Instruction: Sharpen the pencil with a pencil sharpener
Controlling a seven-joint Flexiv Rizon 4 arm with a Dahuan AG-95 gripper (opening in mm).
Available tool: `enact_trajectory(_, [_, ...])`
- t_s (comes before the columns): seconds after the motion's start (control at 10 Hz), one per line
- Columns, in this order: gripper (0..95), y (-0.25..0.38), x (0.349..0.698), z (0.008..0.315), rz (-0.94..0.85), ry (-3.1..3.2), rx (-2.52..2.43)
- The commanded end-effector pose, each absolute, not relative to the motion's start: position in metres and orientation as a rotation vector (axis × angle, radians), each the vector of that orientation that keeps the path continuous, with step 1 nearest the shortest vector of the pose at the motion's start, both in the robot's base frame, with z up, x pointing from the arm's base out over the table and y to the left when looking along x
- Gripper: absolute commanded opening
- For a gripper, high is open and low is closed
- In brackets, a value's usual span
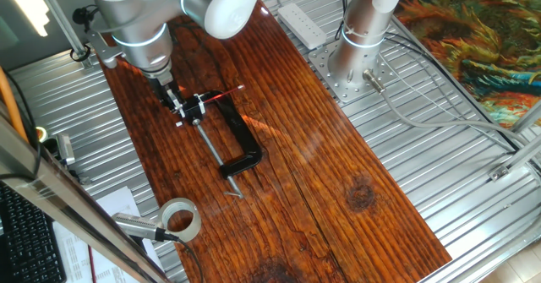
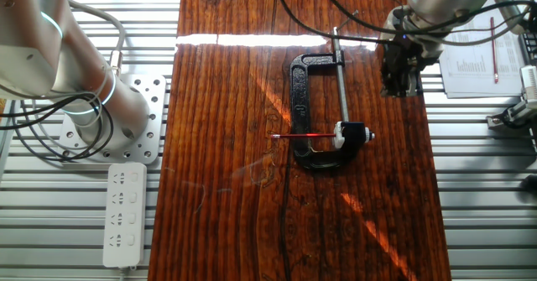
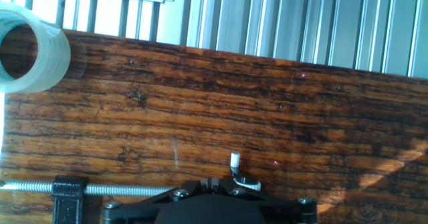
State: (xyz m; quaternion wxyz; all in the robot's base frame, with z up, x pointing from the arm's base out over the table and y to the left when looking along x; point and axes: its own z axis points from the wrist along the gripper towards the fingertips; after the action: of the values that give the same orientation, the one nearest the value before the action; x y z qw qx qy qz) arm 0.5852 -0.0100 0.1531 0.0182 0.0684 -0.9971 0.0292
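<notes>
A dark, strongly grained wooden board [image 1: 321, 148] with a glossy finish lies over a ribbed metal table [image 1: 439, 148], sunlight streaking across its planks. Near the middle of the board lies a black C-shaped clamp [image 2: 302, 105], its cast frame matte, its grey threaded screw rod [image 2: 341, 80] running straight along the open side. A small black-and-white pencil sharpener [image 2: 351, 135] sits at one end of the clamp. The pencil [image 2: 304, 136], a very thin, straight red stick, lies level across the clamp's frame with one end at the sharpener and the other pointing out over bare wood.

The gripper [image 2: 401, 71] hangs above the board's edge, just beside the screw rod and near the sharpener, apart from the pencil. Its fingers are together; the hand view shows only the dark underside of the tool, the threaded rod [image 3: 120, 190] and a small white tab [image 3: 235, 161].

A roll of clear tape [image 1: 179, 218] stands near one long edge of the board, well apart from the clamp. A white power strip [image 2: 122, 214] lies on the ribbed metal beside the other long edge. Wide stretches of bare wood surround the clamp on the sides away from the arm.
</notes>
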Motion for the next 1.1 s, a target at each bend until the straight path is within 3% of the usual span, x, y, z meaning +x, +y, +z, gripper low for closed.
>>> enact_trajectory(0.1, [0.0, -0.0105, 0.585, 0.1535, 0.089, -3.097, 0.217])
enact_trajectory(1.1, [0.0, -0.0145, 0.5846, 0.1547, 0.08, -3.067, 0.216])
